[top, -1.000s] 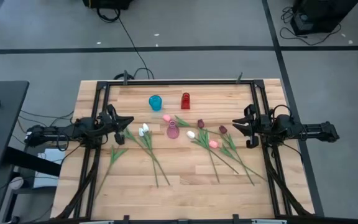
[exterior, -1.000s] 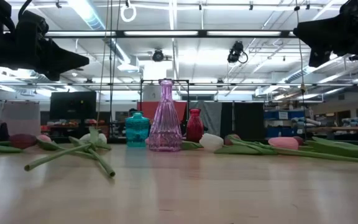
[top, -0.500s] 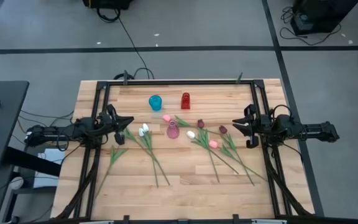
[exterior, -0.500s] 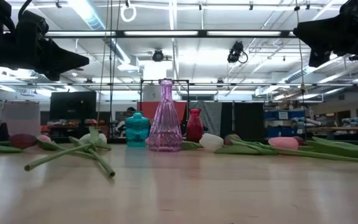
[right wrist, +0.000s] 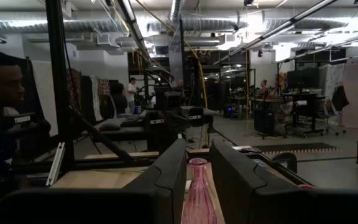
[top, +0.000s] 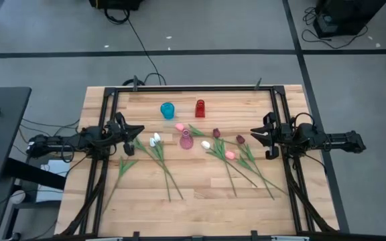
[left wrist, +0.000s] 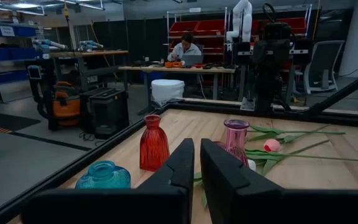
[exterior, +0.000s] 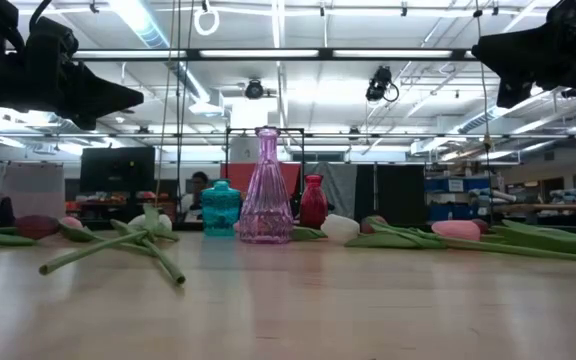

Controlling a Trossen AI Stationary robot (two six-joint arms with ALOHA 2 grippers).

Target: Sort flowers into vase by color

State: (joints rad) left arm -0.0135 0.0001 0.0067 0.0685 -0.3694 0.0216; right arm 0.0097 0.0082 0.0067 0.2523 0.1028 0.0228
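Fingers on both arms are standing slightly parted and holding nothing. The left gripper (top: 138,130) is hovering at the left edge of the desk (top: 200,201); the right gripper (top: 254,134) is hovering at the right edge. Both are pointing inward toward the middle, which is likely a ready stance giving each arm reach to its own side.

The flowers are lying flat on the desk in two loose groups: one (top: 154,155) near the left gripper, one (top: 236,157) near the right. No stem is standing in a vase yet.

Three vases are standing upright: pink vase (top: 185,140) between the groups, blue vase (top: 167,110) and red vase (top: 200,108) farther back. This spacing is probably keeping each neck accessible from above.
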